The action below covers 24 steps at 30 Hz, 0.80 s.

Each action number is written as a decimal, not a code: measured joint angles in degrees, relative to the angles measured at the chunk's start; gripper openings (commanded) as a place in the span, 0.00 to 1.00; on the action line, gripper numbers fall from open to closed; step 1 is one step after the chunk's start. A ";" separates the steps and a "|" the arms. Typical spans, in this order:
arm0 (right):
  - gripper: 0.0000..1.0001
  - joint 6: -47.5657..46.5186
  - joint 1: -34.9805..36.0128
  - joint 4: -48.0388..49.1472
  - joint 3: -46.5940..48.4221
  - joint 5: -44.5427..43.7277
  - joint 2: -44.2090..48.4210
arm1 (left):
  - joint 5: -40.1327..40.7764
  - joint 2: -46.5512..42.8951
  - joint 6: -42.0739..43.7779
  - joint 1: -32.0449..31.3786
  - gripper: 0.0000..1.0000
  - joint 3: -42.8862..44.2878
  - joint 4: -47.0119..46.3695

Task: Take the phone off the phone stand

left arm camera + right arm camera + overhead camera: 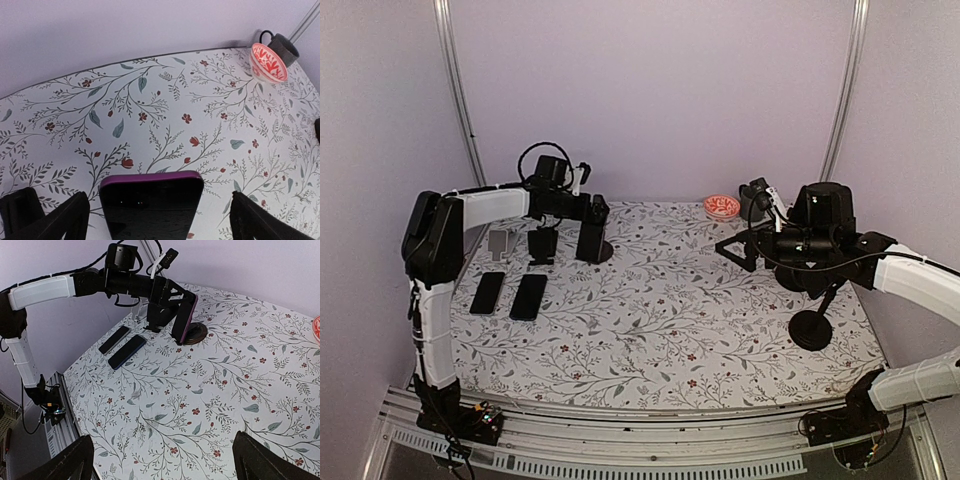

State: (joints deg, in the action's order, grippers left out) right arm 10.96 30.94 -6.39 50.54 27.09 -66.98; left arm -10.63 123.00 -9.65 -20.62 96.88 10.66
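Top view: phone (591, 241) upright in phone stand (606, 252), far left of counter (660, 320), left gripper (590, 214) over it. Left wrist: jaws apart either side of the purple-cased phone, no contact visible; best to centre, close on its side edges, then lift straight up so the stand doesn't tip. Right wrist: right gripper (170, 462) jaws wide apart, empty, well apart from the phone.

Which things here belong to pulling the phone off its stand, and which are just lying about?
In the job:
purple-cased phone
its stand
left claw, open, a finger on either side of the phone

Lying about:
two flat phones on the table
red bowl
dark mug
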 measured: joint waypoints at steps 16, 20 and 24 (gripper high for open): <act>0.99 0.00 0.00 0.02 0.00 0.07 -0.17 | 0.81 2.89 1.16 -0.90 0.99 1.16 0.59; 0.99 0.00 0.00 0.02 0.00 0.07 -0.22 | 1.07 4.83 1.51 -1.33 0.97 2.86 0.81; 0.99 0.00 0.00 0.02 0.00 0.07 -0.22 | 1.27 5.92 1.46 -1.40 0.94 3.76 1.07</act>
State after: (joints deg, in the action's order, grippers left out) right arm 10.96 30.94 -6.37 50.54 27.16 -67.20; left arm -9.37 128.92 -8.19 -22.02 100.64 11.73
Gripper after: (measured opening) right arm 0.992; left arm 0.961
